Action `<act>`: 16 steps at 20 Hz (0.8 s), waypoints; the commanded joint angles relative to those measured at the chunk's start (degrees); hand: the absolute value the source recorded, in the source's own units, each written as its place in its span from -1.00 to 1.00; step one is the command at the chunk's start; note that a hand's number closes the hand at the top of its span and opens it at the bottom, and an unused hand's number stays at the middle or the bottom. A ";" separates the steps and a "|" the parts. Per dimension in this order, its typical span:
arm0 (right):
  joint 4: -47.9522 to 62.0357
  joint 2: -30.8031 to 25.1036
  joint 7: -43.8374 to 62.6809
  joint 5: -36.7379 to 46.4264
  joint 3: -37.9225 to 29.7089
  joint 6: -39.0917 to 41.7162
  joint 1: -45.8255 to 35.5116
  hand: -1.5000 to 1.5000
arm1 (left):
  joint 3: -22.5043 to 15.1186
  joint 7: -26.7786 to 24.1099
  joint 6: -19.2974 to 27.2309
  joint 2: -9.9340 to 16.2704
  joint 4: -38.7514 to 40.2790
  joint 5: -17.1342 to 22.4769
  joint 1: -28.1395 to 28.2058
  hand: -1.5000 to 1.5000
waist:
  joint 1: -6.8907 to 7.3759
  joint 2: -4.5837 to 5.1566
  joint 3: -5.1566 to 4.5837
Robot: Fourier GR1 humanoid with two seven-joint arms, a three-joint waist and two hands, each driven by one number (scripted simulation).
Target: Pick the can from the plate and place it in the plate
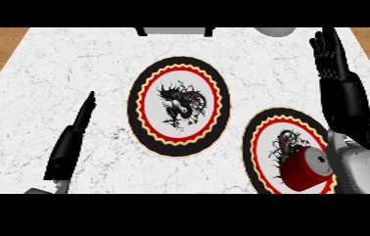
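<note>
The red can (305, 167) stands upright on the near right plate (260, 132) — smooth, round, probably light, so it may tip. Best held around its middle. The right hand (331, 54) stretches flat, holding nothing; the left hand (78, 125) too. The other plate (137, 107) waits left.

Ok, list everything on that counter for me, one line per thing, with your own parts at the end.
Counter: one, white marble with grey veins, fills the view.
Middle plate: one, black rim, red and yellow scalloped ring, white centre with a dark dragon figure, holds nothing.
Right plate: one, same pattern, lower right, partly cut off.
Can: one, dark red, standing upright on the right plate.
Grey objects at far edge: partly in view, cannot identify.
Left hand: black, fingers straight, lower left.
Right hand: black, fingers straight, right edge, above the can.
</note>
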 commanded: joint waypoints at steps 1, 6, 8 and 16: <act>3.13 -1.16 2.27 -4.01 -3.34 5.11 -3.18 1.00 | 1.16 3.98 -1.38 -3.23 3.08 1.71 -1.45 0.00 | -0.78 -0.64 -0.23; 6.41 -12.13 15.29 -21.75 -12.86 19.23 -4.36 1.00 | 4.01 11.98 -3.74 -5.75 7.83 12.53 3.22 0.00 | -1.70 -0.11 -0.33; 12.59 -22.34 13.76 -2.88 -11.28 13.14 1.14 1.00 | 2.39 12.96 -4.79 -7.92 5.05 14.14 2.98 0.00 | -2.44 0.40 -0.44; 12.65 -17.19 4.47 -17.82 -22.93 21.72 10.75 -1.00 | 3.28 17.27 -7.34 -8.78 4.76 15.85 1.91 0.00 | -1.73 -0.83 -0.23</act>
